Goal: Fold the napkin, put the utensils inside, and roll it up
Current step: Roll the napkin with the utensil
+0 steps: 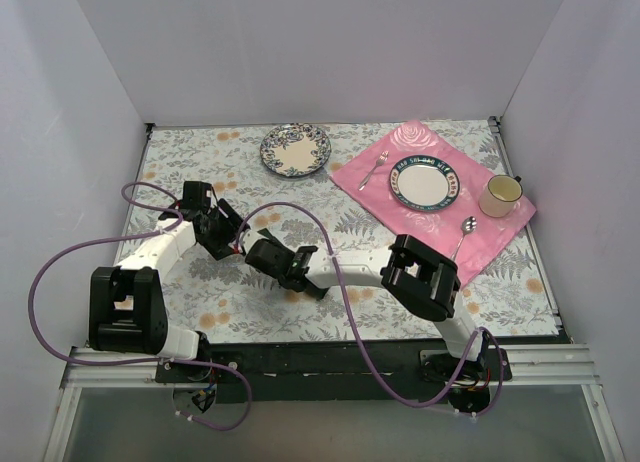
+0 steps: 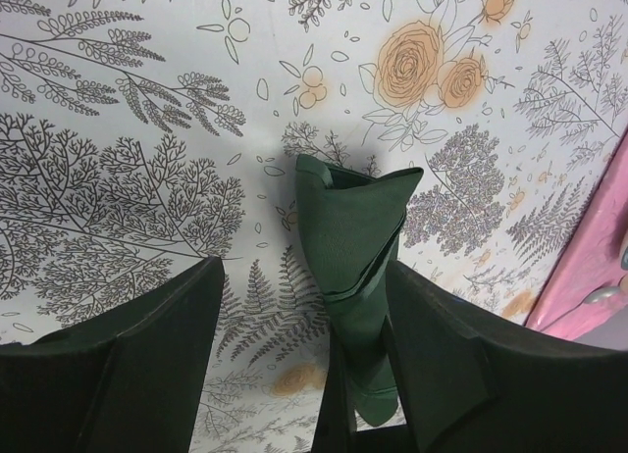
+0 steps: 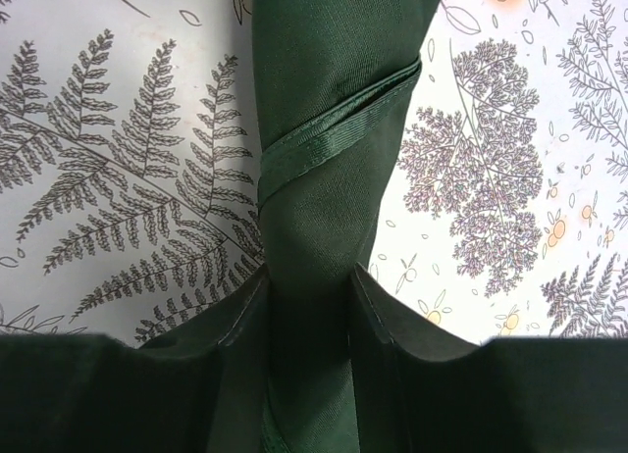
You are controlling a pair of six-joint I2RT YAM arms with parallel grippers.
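Napkin: you have the dark green napkin [image 2: 353,247] rolled into a tight bundle, a hemmed edge wrapping across it. It sits left of centre on the surface [image 1: 520,302].
Right end effector [image 3: 309,276]: pinching the napkin, one finger pressed on each side of the roll.
Left end effector [image 2: 302,272]: spread wide. The roll sits just beside its right finger, well apart from the left one.
Edges: white walls close the left, far and right sides.
Open room: bare flowered surface lies left of the roll.
Around you: a pink placemat [image 1: 505,227] far right carries a plate [image 1: 424,184], mug [image 1: 501,195], silver fork [image 1: 374,169] and silver spoon [image 1: 465,232]. A blue floral plate [image 1: 295,149] sits at the far middle.
In the way: purple cables [image 1: 60,262] loop beside both arms.
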